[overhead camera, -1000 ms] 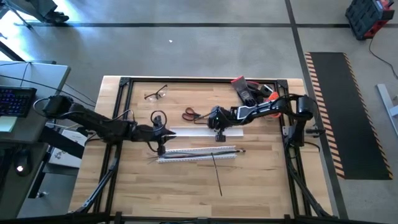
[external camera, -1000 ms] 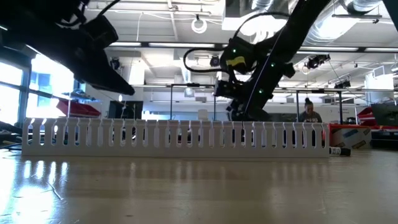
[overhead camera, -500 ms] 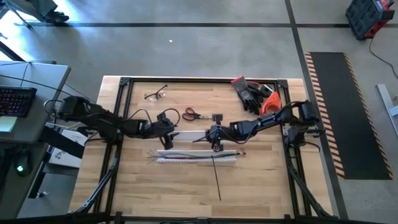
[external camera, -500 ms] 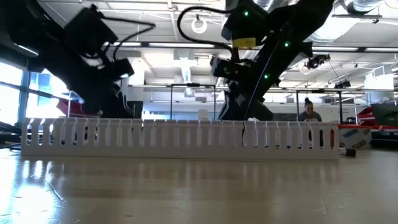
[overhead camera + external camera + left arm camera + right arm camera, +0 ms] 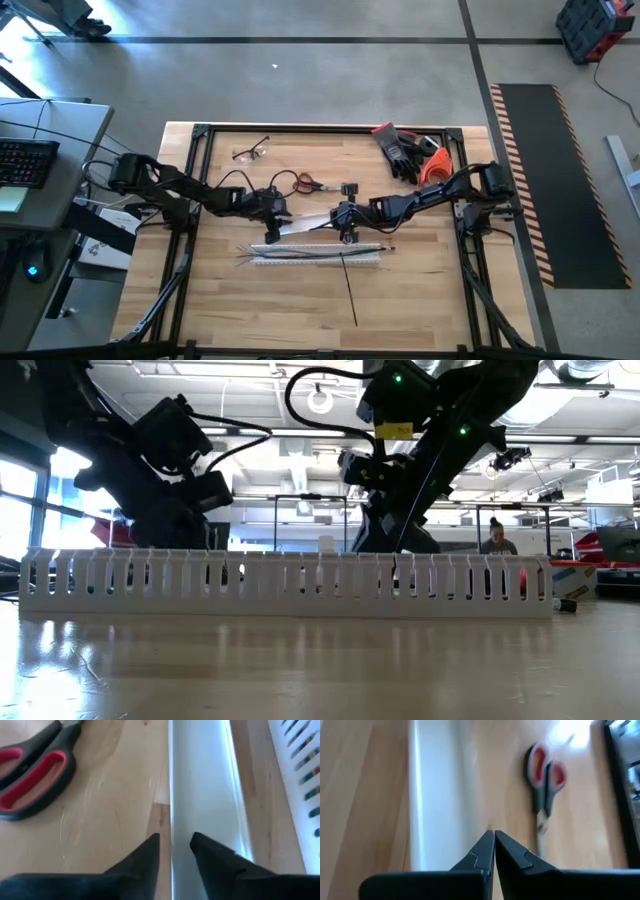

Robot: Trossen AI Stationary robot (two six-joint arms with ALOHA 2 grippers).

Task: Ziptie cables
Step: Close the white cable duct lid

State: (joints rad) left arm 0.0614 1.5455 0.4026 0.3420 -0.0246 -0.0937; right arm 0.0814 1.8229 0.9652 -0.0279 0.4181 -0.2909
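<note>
Progress: none visible. Thin dark, grey and brightly coloured wire cables (image 5: 262, 251) seemingly lie loose in the white slotted plastic duct (image 5: 318, 254); thin black ziptie (image 5: 348, 288) untouched on the wooden counter (image 5: 420, 300). Left tool (image 5: 174, 847) straddles the flat white cover strip (image 5: 202, 785), part open; right tool (image 5: 493, 845) closed, empty.

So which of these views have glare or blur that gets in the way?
Low view: bright windows at the far left wash out that corner and throw sheen on the table; both arms read as dark silhouettes. Left wrist view: the white cover strip shows a bright streak along its edge. Right wrist view: the scissors look soft and smeared. High view: evenly lit.
</note>
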